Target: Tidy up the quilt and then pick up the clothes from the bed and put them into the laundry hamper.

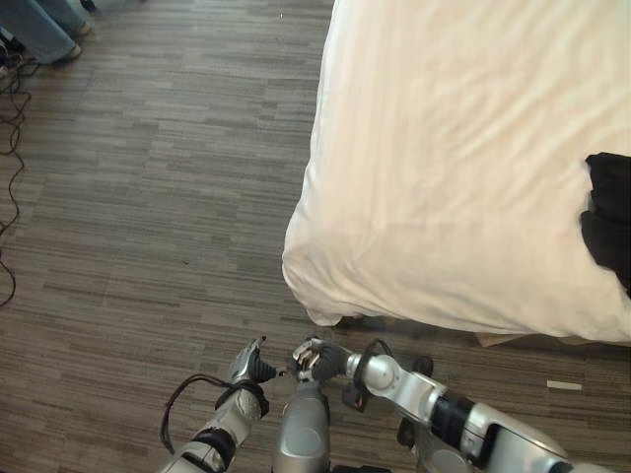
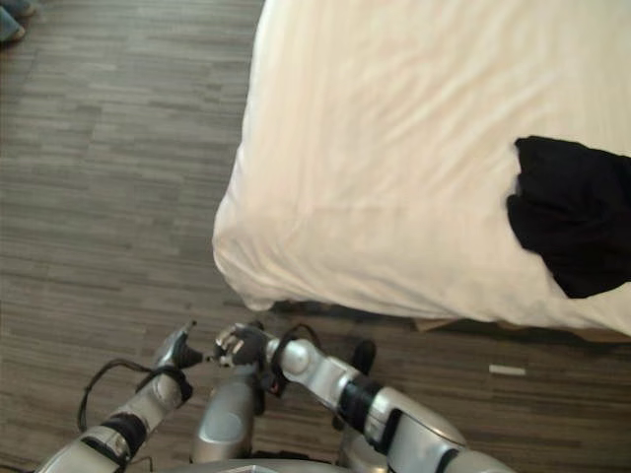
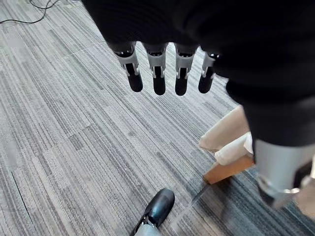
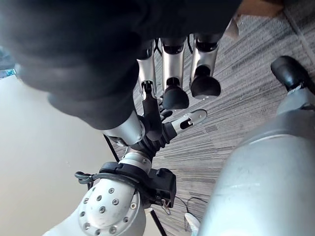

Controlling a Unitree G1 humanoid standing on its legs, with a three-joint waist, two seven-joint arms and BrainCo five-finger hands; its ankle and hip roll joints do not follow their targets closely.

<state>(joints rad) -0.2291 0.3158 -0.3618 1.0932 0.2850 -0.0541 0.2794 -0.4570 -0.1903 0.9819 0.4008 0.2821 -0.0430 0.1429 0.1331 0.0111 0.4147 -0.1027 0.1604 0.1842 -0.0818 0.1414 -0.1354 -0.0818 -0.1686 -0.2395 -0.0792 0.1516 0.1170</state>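
Observation:
A white quilt [image 1: 454, 148] covers the bed smoothly, and its corner hangs over the wooden floor. A heap of black clothes [image 2: 577, 212] lies on the quilt at the right edge. Both hands hang low over the floor in front of the bed corner, close together. My left hand [image 1: 254, 363] has straight fingers [image 3: 157, 73] and holds nothing. My right hand [image 1: 315, 360] sits just right of it, its fingers [image 4: 174, 83] relaxed and empty. Neither hand touches the quilt or the clothes.
A person's legs in jeans [image 1: 39, 30] stand at the far left, with cables [image 1: 12, 108] on the floor beside them. A wooden bed leg [image 3: 229, 169] shows under the corner. A small white scrap [image 1: 564, 384] lies on the floor at the right.

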